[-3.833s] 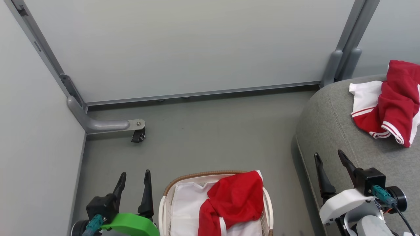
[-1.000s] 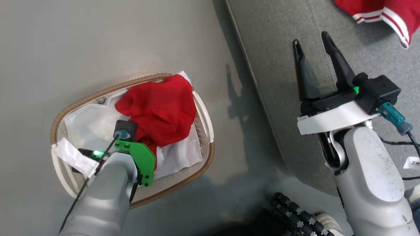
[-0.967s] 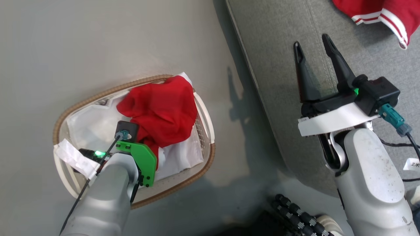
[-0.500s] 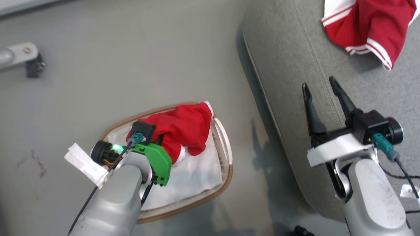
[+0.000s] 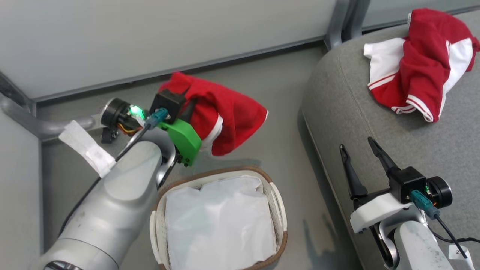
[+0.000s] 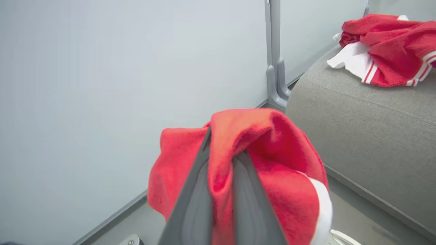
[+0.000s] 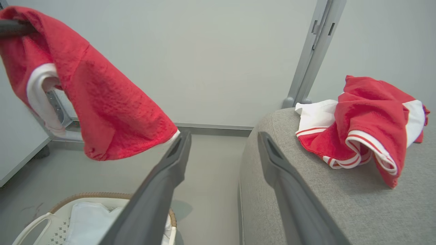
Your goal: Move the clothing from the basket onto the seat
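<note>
White liner (image 5: 219,221) lies in the basket (image 5: 228,171).

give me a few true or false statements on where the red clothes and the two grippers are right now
1. The left gripper is shut on the lifted garment. True.
2. The basket has red clothing in it. False: what lies in it is the white liner.
3. The other garment lies on the seat. True.
4. The right gripper grips the other garment. False: it is open and holds nothing, near the seat's edge.
5. The lifted garment touches the seat. False: it hangs in the air, apart from the seat.
</note>
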### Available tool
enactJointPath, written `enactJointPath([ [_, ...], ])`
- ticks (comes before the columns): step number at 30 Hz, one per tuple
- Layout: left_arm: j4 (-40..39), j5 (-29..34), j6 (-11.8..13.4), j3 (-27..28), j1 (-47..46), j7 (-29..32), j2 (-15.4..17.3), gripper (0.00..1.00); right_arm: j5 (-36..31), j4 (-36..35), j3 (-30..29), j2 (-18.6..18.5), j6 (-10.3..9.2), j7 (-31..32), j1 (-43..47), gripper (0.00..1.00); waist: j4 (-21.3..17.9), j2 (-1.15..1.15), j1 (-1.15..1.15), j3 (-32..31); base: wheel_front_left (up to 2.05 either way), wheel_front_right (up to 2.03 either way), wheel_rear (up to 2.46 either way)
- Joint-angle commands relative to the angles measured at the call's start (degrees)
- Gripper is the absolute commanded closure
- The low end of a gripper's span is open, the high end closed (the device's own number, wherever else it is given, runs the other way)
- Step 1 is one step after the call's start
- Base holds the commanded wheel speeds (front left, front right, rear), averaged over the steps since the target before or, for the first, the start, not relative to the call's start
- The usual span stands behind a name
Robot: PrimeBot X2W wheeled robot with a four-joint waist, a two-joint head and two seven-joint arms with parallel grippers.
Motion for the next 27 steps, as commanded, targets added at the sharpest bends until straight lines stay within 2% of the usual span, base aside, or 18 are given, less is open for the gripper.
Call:
enactJointPath([
  [1, -1.4, 0.4, -0.2, -0.3, -1.5, -0.2, 0.6, 1.00, -0.4, 0.2, 0.2, -0.2, -0.08, 0.0, 1.5, 0.00, 3.1, 0.00, 0.00, -8.5, 0.00, 0.00, 0.00],
  [12, -8.6, -1.3, -0.2, -2.3, -11.8, 0.5, 4.7, 1.00, -1.1, 0.0, 2.6, -0.2, -0.08, 0.0, 0.6, 0.00, 2.8, 0.00, 0.00, -12.3, 0.00, 0.00, 0.00],
  [27, -13.9, -3.7, -0.2, -5.8, -14.6, 0.1, 3.8, 1.00, -2.5, 1.5, 7.7, -0.2, -0.08, 0.0, -4.4, 0.00, 3.6, 0.00, 0.00, -13.1, 0.00, 0.00, 0.00],
])
